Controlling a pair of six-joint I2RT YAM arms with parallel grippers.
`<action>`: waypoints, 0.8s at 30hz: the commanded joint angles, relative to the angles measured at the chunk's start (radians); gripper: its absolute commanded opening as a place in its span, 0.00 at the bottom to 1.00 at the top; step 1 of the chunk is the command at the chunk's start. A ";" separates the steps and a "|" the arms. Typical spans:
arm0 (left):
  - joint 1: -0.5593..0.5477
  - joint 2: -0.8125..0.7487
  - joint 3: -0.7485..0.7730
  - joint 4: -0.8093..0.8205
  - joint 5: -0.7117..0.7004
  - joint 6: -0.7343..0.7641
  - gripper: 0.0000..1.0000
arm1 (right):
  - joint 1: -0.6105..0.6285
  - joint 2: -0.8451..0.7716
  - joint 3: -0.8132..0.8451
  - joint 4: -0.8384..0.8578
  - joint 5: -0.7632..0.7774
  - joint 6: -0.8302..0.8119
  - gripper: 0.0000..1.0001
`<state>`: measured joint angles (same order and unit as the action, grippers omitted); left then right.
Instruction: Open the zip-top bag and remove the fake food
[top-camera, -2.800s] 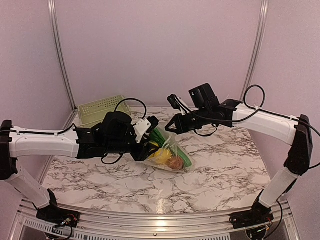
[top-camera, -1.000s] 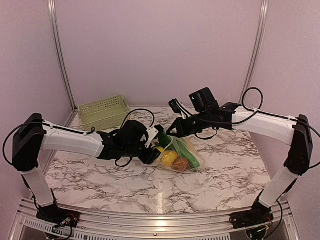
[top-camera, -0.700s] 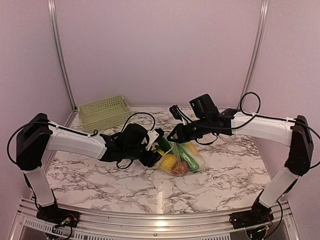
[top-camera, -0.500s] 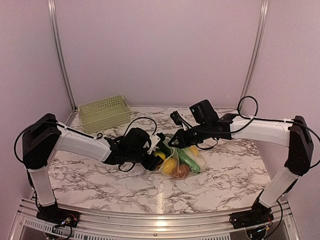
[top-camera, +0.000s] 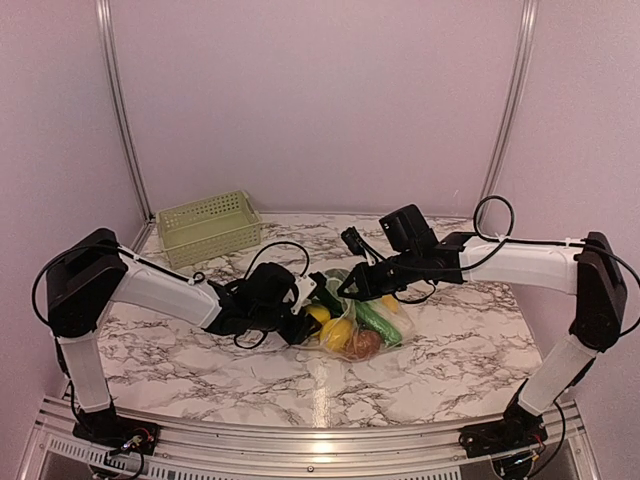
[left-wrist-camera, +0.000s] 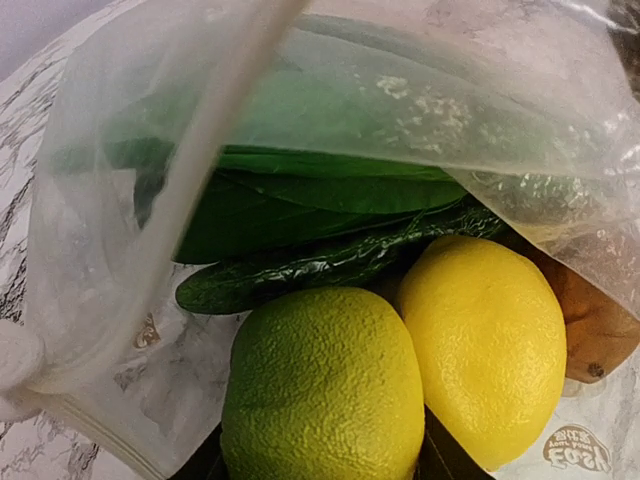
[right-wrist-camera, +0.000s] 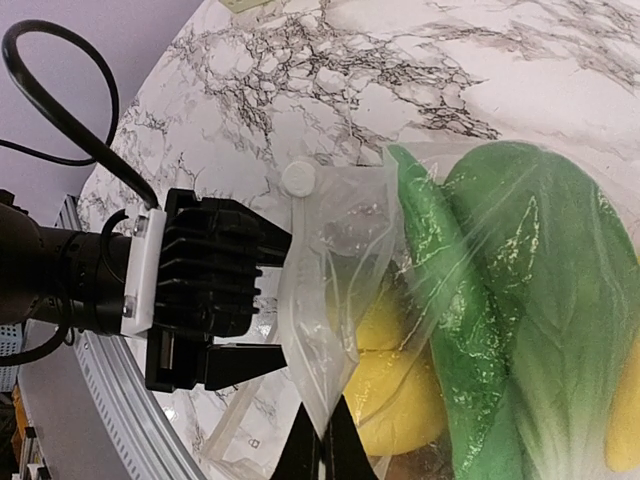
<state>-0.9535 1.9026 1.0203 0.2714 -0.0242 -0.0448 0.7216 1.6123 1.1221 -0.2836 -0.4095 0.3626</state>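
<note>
Clear floppy plastic: the zip-top bag (right-wrist-camera: 322, 300) lies on the worktop (top-camera: 200, 370) about midway between my two arms, with its mouth turned toward my left arm.

My right gripper (right-wrist-camera: 320, 452) is closed to a thin pinch on the bag's upper lip and holds it raised off the marble. Judged purpose: to keep the mouth apart and stop the bag sliding while the other arm works inside.

My left gripper (top-camera: 298, 315) is in the mouth, low and slanted down toward the worktop. Its fingers are part-way apart and lie against both flanks of the lime-green citrus (left-wrist-camera: 320, 390), which I read as a grip on that piece. It is the nearest piece to the opening, so a sensible first pick.

The rest of the fake food (top-camera: 337, 331) is all inside the bag:
- yellow lemon (left-wrist-camera: 485, 345), touching the citrus
- dark cucumber (left-wrist-camera: 330, 262) and leafy greens (left-wrist-camera: 300, 195), behind it
- brown piece (left-wrist-camera: 595, 335), at the far side

Nothing is out of the bag yet.

Surface: white marble pattern with grey-black veins, glossy. A light green lattice basket (top-camera: 208, 225) sits at the far left corner, well apart from the bag. Room: pale lilac walls (top-camera: 320, 100), aluminium uprights (top-camera: 118, 110), and a metal rail (top-camera: 320, 452) along the near edge.
</note>
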 joint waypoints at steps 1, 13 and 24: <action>0.005 -0.095 -0.022 -0.023 0.013 0.016 0.39 | -0.007 0.005 0.002 -0.001 0.027 -0.014 0.00; 0.021 -0.310 -0.021 -0.224 0.020 0.065 0.39 | -0.033 0.005 0.012 -0.003 0.058 -0.035 0.00; 0.268 -0.307 0.259 -0.382 0.001 -0.044 0.40 | -0.094 -0.014 -0.008 0.011 0.035 -0.076 0.00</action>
<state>-0.7536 1.5658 1.1618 -0.0368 -0.0021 -0.0437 0.6464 1.6123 1.1187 -0.2848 -0.3763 0.3199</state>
